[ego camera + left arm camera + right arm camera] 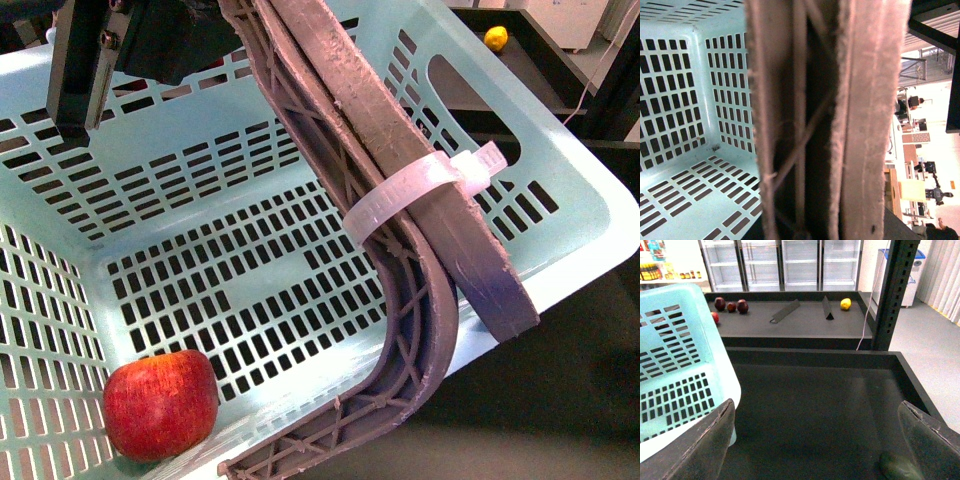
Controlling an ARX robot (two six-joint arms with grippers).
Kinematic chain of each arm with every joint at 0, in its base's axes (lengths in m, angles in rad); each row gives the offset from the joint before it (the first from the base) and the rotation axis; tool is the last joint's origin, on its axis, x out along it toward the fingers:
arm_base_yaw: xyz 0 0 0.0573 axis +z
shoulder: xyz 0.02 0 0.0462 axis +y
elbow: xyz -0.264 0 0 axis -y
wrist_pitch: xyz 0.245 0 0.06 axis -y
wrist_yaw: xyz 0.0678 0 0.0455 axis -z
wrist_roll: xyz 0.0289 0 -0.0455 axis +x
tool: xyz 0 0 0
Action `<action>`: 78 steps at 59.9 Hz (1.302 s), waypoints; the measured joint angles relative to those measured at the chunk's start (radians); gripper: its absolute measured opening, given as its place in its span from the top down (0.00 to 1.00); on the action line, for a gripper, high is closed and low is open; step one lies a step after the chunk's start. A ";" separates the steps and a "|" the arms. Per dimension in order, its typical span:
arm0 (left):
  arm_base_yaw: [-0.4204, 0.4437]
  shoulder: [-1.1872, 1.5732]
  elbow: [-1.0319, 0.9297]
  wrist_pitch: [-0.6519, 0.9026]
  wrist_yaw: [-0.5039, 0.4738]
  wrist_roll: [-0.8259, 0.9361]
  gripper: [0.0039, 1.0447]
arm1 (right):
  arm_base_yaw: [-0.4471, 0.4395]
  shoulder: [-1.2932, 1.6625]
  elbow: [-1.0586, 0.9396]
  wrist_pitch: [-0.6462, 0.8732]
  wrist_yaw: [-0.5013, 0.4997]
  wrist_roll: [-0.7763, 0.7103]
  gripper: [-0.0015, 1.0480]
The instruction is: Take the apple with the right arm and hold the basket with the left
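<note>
Pale turquoise slotted plastic basket [560, 215] fills the front view, with a round red apple [160, 403], flushed yellowish on one side, resting on the basket floor in the near-left corner. Two grey-brown ribbed plastic handle bars [330, 110], bound together by a white zip tie [410, 195], slant across the basket from the far side down to its near-right rim. The left gripper [165, 45] shows only as dark parts at the far left, beside the upper end of the handle bars. In its wrist view the bars run close through the middle of the picture, and whether the jaws are clamped on them cannot be told. The right gripper [815, 450] hangs spread wide and empty over the dark tabletop [810, 405], near the basket's outer wall and outside the basket that holds the apple. A blurred dark-green rounded object [900, 467] lies near one of its fingers. On a far dark shelf [800, 322] sit small dark-red fruits [731, 305] and a yellow lemon [845, 303].
</note>
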 joint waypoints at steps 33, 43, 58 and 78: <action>0.068 0.002 -0.001 0.041 -0.479 -0.114 0.86 | 0.000 -0.001 0.000 0.000 0.001 0.000 0.08; 0.198 0.043 -0.008 0.076 -0.406 -0.248 0.86 | 0.000 -0.001 0.000 0.000 -0.002 0.000 0.08; 0.386 0.163 -0.047 0.134 -0.366 -0.377 0.86 | 0.000 -0.001 0.000 0.000 -0.002 0.000 0.08; 0.480 0.303 -0.047 0.153 -0.383 -0.420 0.86 | 0.000 -0.001 0.000 0.000 -0.002 0.000 0.08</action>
